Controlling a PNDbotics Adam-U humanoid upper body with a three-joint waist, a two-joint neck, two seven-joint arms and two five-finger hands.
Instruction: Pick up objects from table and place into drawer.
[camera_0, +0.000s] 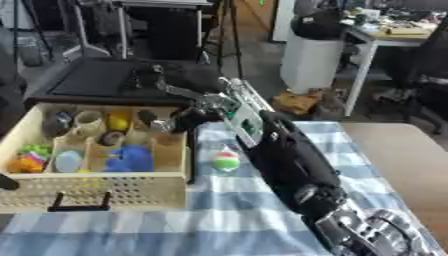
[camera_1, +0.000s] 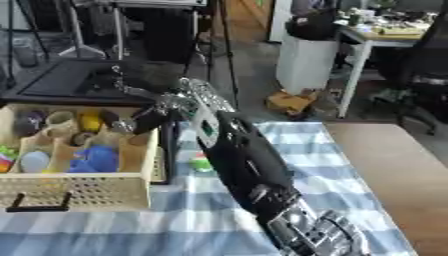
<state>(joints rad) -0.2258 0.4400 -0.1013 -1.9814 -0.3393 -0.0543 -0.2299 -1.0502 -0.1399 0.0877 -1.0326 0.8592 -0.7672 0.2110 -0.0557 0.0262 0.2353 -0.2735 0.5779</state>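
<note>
A beige perforated drawer (camera_0: 131, 192) with compartments stands open on the left of the checked cloth. It holds a blue thing (camera_0: 131, 157), a yellow thing (camera_0: 118, 121), a white cup (camera_0: 87, 120), a pale egg shape (camera_0: 68, 161) and green and orange toys (camera_0: 31, 157). My right arm runs from the lower right up to the drawer's far right corner. My right hand (camera_0: 188, 117) hangs over the back right compartment, with a dark shape (camera_0: 149, 119) at its tip. A small ball striped green, white and red (camera_0: 226, 161) lies on the cloth beside the drawer.
The drawer's black handle (camera_0: 80, 202) faces me. Bare wooden tabletop (camera_0: 402, 160) lies right of the cloth. A black low cabinet (camera_0: 105, 77) stands behind the drawer, and a white bin (camera_0: 311, 60) and a desk stand farther back.
</note>
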